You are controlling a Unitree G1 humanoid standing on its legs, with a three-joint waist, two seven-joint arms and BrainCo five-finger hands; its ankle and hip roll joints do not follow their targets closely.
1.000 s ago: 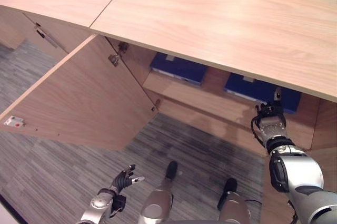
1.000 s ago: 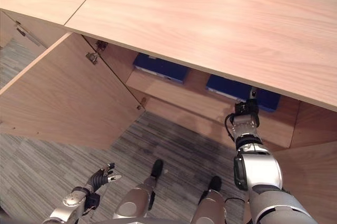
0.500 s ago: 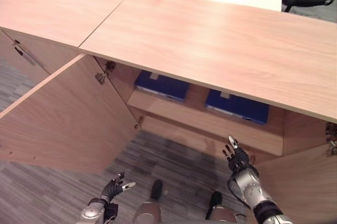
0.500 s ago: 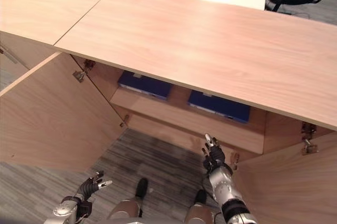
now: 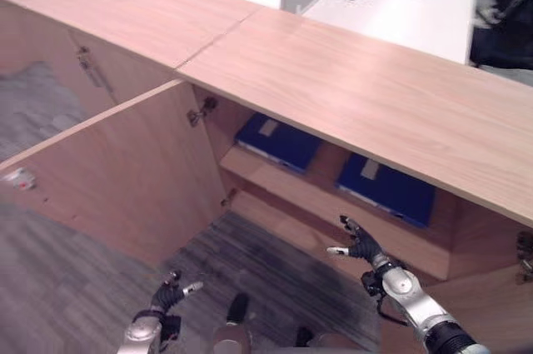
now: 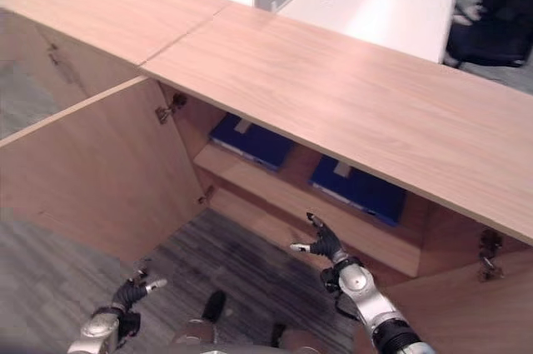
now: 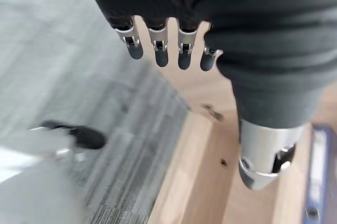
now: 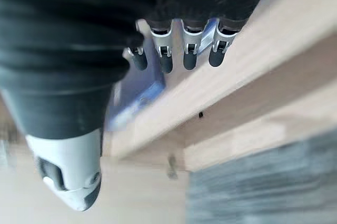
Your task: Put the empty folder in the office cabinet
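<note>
Two blue folders lie flat on the shelf inside the open wooden cabinet: one on the left and one on the right. My right hand hovers open in front of the shelf edge, below the right folder, holding nothing. Its fingers are straight, with the blue folder past them. My left hand hangs low over the carpet, open and empty, its fingers relaxed.
The left cabinet door stands wide open toward me. The right door is open at the lower right, with a hinge. Grey carpet covers the floor. A white desk stands behind the cabinet.
My right hand has withdrawn from the shelf by the right folder and now hovers open in front of the shelf edge. The camera has risen and shifted. The left hand stayed low.
</note>
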